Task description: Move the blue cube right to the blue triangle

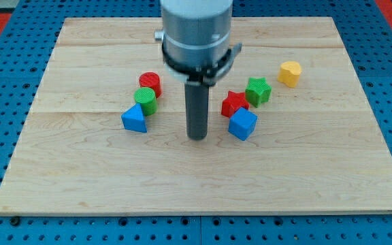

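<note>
**Tip down between the two blue blocks, touching neither**

No claw on this rig, so no open/closed state to report; the arm ends in a plain dark rod. My tip (197, 137) sits on the desk (203, 184), roughly mid-board.

Blue cube (242, 124) is just to the view's right of the tip, small gap visible. Blue triangle (134, 119) is well off to the view's left.

Around the cube: red star (233, 103) touching or nearly touching its upper-left side, green star (258, 90) just beyond that. Yellow block (290, 73) sits apart at the upper right.

Around the triangle: green cylinder (145, 99) right against its top, red cylinder (150, 83) just behind that.

The rod itself stands between cube and triangle.

Count: 2 blue, 2 red, 2 green, 1 yellow, 7 blocks.
</note>
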You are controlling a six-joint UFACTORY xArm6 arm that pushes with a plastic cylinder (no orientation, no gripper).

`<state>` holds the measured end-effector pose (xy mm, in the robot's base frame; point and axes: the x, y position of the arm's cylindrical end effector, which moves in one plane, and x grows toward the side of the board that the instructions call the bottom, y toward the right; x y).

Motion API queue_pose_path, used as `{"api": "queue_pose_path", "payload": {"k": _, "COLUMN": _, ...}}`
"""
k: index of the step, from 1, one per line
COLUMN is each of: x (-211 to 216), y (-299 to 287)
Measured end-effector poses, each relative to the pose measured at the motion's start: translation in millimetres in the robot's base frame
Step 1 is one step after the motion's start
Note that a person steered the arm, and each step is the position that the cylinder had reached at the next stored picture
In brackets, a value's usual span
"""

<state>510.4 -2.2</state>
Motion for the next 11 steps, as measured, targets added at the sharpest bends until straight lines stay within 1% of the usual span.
{"api": "queue_pose_path", "payload": {"k": 1, "x": 15, "y": 67}}
{"api": "queue_pose_path", "payload": {"k": 2, "x": 4, "y": 132}}
{"api": "queue_pose_path", "payload": {"k": 3, "x": -32, "y": 127}}
{"api": "queue_pose_path", "payload": {"k": 4, "x": -36, "y": 87}}
{"api": "queue_pose_path", "payload": {"k": 6, "x": -24, "y": 50}}
{"api": "queue_pose_path", "payload": {"k": 8, "x": -9, "y": 54}}
{"api": "queue_pose_path", "payload": {"k": 10, "x": -9, "y": 41}}
{"api": "queue_pose_path", "payload": {"k": 11, "x": -15, "y": 33}}
